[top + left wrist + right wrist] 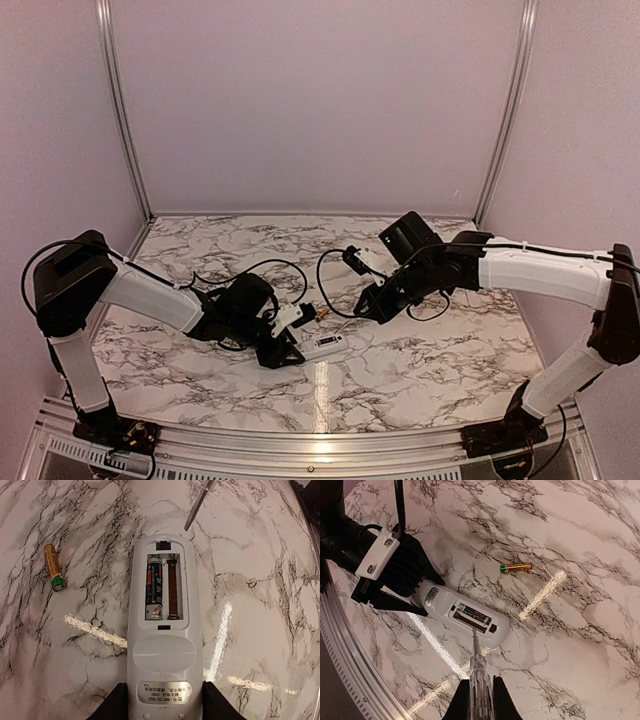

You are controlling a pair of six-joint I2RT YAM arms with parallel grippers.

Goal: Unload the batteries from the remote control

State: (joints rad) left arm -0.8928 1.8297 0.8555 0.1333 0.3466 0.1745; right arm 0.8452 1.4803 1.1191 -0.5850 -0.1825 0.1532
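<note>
Left claw (162, 706) of mine's pinching the bottom end of the remote control (164, 645), lying back-up on the counter (260, 580), bay open. One battery (154, 591) sits in the bay, a loose battery (53, 567) lies off to that claw's left. My right claw (479, 702) grips a pen tool (476, 665), tip just past the remote's far end.

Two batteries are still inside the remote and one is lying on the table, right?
No, only one battery is still inside the remote; the slot beside it is empty, as the left wrist view shows. One other battery does lie on the table.
</note>
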